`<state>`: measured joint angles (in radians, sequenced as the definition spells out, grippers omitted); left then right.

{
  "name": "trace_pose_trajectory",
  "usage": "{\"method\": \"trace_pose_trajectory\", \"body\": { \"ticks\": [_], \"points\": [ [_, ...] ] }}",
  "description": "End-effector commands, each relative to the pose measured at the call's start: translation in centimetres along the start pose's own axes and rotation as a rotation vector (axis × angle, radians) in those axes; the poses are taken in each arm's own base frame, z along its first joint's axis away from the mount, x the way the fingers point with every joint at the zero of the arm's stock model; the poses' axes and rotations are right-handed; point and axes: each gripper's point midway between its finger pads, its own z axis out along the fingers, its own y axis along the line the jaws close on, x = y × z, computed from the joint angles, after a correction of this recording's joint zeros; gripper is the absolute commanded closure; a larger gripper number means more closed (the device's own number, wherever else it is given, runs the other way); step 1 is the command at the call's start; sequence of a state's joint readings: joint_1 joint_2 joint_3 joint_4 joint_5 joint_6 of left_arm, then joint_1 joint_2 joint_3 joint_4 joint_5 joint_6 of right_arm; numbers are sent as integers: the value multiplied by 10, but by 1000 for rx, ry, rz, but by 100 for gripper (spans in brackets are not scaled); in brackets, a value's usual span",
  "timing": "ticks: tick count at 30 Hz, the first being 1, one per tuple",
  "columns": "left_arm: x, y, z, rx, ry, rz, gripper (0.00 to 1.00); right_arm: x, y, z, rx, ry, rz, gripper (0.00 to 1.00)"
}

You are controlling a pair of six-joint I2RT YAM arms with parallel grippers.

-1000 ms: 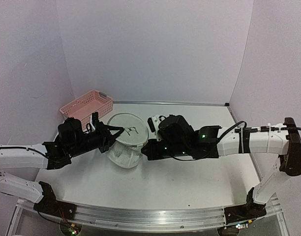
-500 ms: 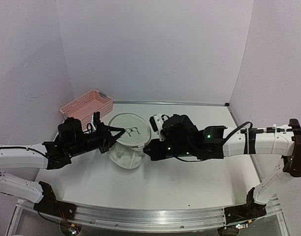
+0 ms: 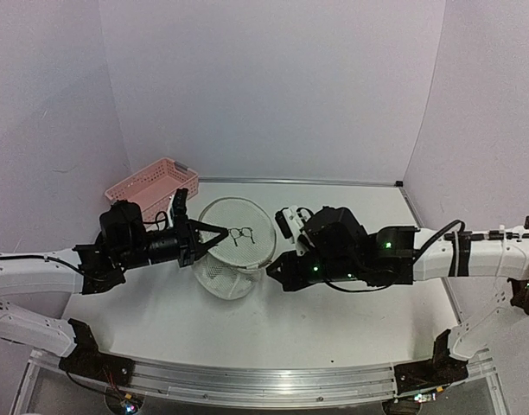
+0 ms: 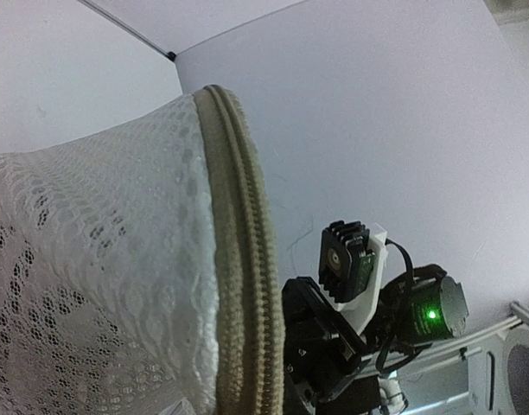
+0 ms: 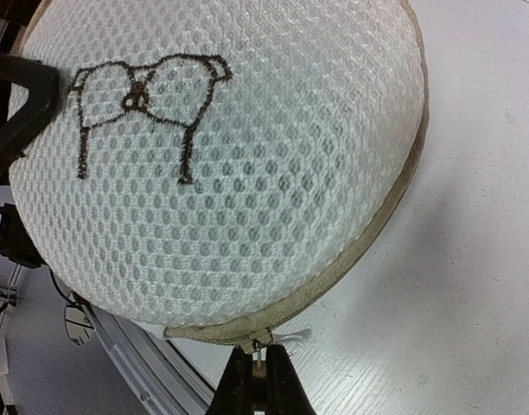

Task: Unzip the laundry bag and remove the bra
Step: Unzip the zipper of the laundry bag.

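The laundry bag [image 3: 234, 245] is a round white mesh case, tilted up off the table with its black glasses logo [image 3: 240, 233] facing the camera. My left gripper [image 3: 200, 223] clamps its left edge; one finger [image 5: 22, 99] lies on the dome. In the left wrist view the mesh [image 4: 92, 259] and tan zip rim [image 4: 239, 259] fill the left half, and my own fingers are hidden. My right gripper [image 5: 261, 373] is shut on the zipper pull [image 5: 264, 339] at the rim's low edge; it shows in the top view [image 3: 275, 266] too. The bra is hidden inside the bag.
A pink slotted basket [image 3: 152, 186] stands at the back left by the wall. The table's back edge [image 3: 299, 181] meets the white walls. The metal rail [image 3: 264, 380] runs along the near edge. My right arm's wrist camera [image 4: 355, 259] shows beyond the bag.
My right gripper has drawn back to the right with the zipper pull. My left gripper has moved right and up with the bag, and the dome now tilts more toward the camera.
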<state>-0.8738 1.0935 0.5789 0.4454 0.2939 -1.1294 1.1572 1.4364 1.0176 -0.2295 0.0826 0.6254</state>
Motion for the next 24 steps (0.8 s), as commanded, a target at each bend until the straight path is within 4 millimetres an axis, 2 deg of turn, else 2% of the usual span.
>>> {"method": "trace_pose_trajectory", "body": {
  "ticks": [1, 9, 14, 19, 24],
  "points": [
    [0, -53, -2, 166, 57, 142, 100, -11, 0, -19, 1, -39, -38, 100],
    [24, -67, -2, 246, 208, 224, 100, -7, -9, -31, 28, -20, -103, 100],
    [29, -77, -6, 268, 253, 278, 100, -1, -19, -40, 63, -7, -157, 100],
    [31, -76, -6, 243, 283, 310, 100, 0, -31, -56, 98, -37, -228, 100],
    [41, -78, -5, 245, 352, 327, 100, -8, -29, -69, 98, -68, -321, 100]
  ]
}}
